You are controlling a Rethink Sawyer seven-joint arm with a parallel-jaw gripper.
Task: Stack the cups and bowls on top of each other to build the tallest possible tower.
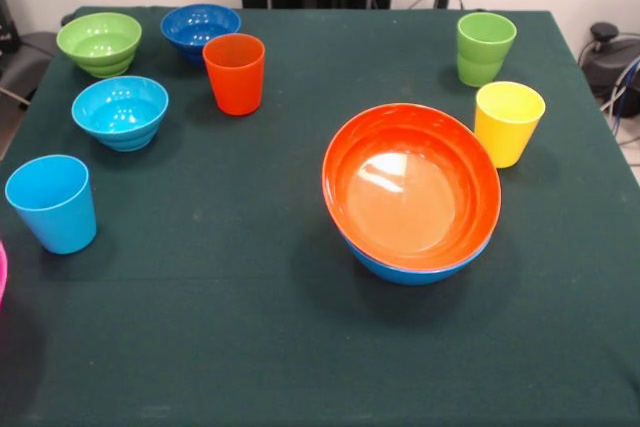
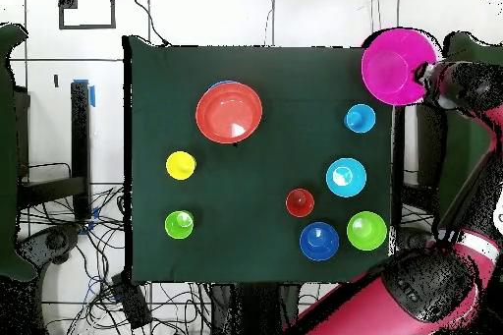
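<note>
While my arm reaches out past the counter's [image 1: 250, 347] edge, my claw [image 2: 428, 78] sits at the rim of the pink bowl [image 2: 397, 66]. That bowl hangs off the counter's corner in the overhead view, and only a sliver of it shows at the front view's left edge. The claw appears clamped on the rim, so I judge the bowl carried.

Step in hand: bringing the pink bowl to the tower [image 1: 412, 197]. At present the tower is the orange bowl [image 1: 405, 187] nested in the blue bowl [image 1: 420, 269], standing right of centre in the front view. The next move calls for carrying across, centring over the orange bowl, and lowering level so the bowl seats evenly.

Count of bowls: three large, as named. Three small stand apart: green [image 1: 99, 43], dark blue [image 1: 196, 26], light blue [image 1: 120, 112].

Count of cups: four, all upright and unstacked: light blue [image 1: 52, 203], orange [image 1: 234, 73], green [image 1: 485, 48], yellow [image 1: 508, 123].
</note>
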